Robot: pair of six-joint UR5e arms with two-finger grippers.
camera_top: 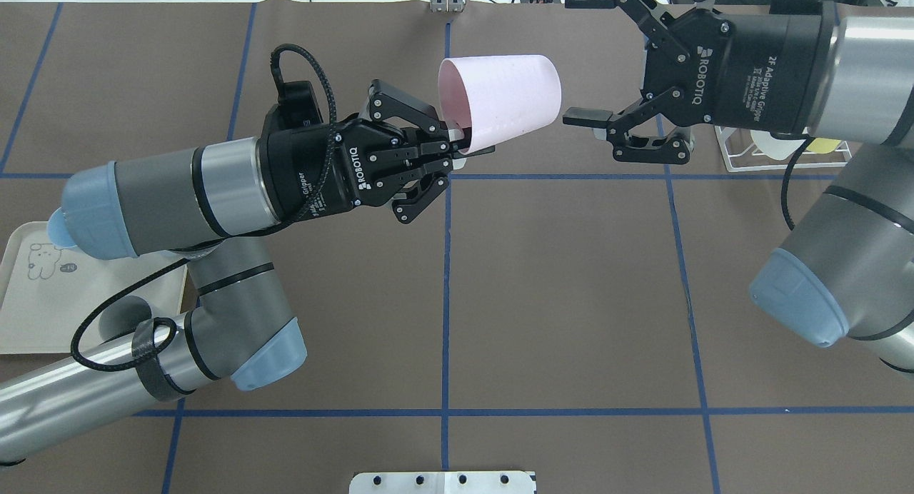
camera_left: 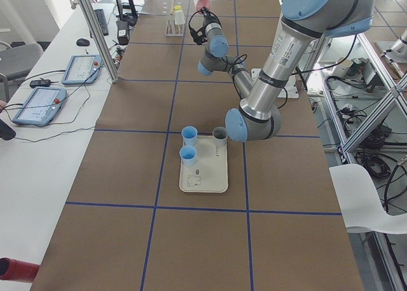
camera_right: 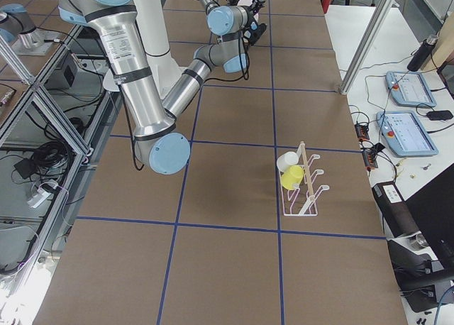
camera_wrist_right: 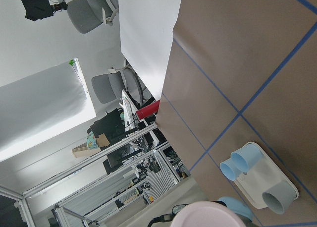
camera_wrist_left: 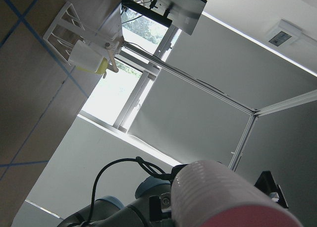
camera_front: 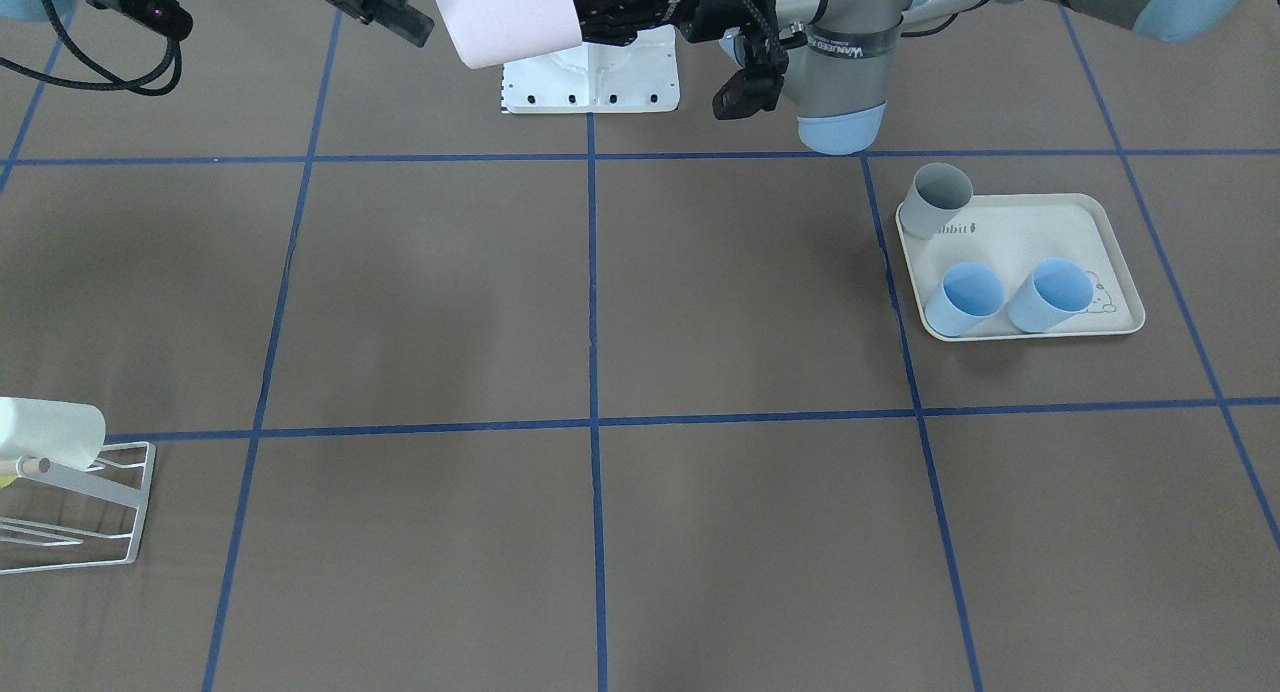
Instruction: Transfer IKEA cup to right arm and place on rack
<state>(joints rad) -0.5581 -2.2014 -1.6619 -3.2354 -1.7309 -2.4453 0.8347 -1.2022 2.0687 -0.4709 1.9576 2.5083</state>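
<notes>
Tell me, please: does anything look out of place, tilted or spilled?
Nothing stands out. The pink cup lies sideways in the air, held at its rim by the left gripper, the open right gripper facing its base. The cups on the tray stand upright.

Silver-grey arms [camera_top: 164, 194] with pale blue caps [camera_top: 800, 294]; left gripper [camera_top: 470, 143] and right gripper [camera_top: 587, 58] black, ROBOTIQ-marked

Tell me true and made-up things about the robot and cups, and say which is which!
The left gripper holds the pale pink plastic cup by its rim. True.
The right gripper has its jaws shut on that cup. False: they are open, near its base.
The cream rectangular tray holds three light blue plastic cups. False: two light blue cups and one grey cup.
The white wire rack carries a yellow cup and a white cup. True.
</notes>
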